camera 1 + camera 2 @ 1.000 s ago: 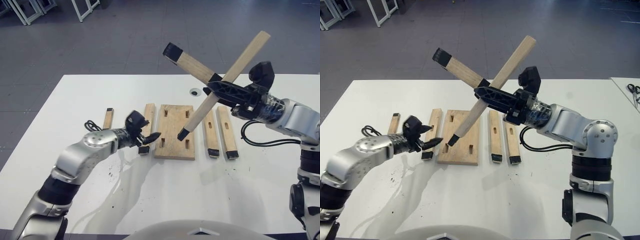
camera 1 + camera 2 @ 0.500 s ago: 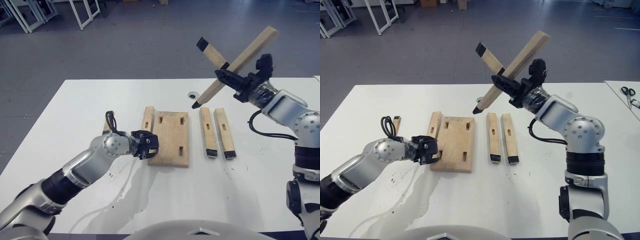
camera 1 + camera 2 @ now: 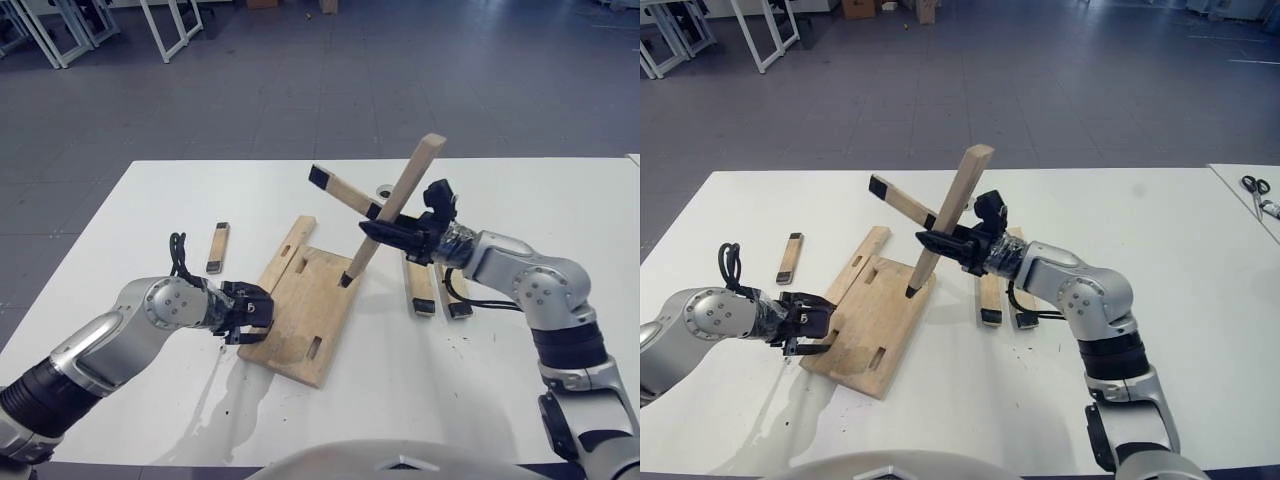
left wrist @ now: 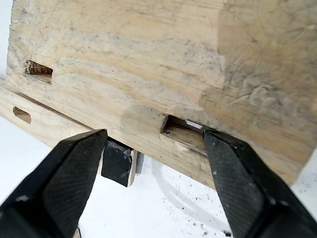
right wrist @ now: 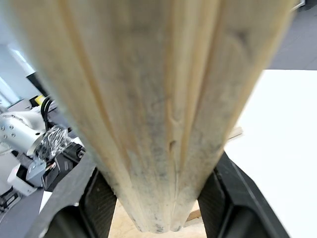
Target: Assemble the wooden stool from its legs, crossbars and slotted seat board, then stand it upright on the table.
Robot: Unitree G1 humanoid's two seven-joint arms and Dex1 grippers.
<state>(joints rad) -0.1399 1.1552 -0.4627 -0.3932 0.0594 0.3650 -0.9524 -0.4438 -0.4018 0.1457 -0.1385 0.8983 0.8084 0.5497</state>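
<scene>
One leg with a short crossbar joined to it is clamped in the right gripper (image 3: 398, 232) above the far right corner of the seat board (image 3: 300, 318) in the head view; its lower black foot meets the board's top, though I cannot tell whether it touches. The left gripper (image 3: 248, 312) sits at the board's near left edge. A pair of loose legs (image 3: 424, 295) lies just right of the board, another leg (image 3: 292, 240) lies along its far left edge, and a short crossbar (image 3: 215, 247) lies further left — all on the table (image 3: 130, 220). From the left wrist, the left fingers (image 4: 64, 183) stand wide apart along the board's slotted edge, with a black-capped leg end beneath it. From the right wrist, the right fingers (image 5: 74, 208) press either side of one leg
</scene>
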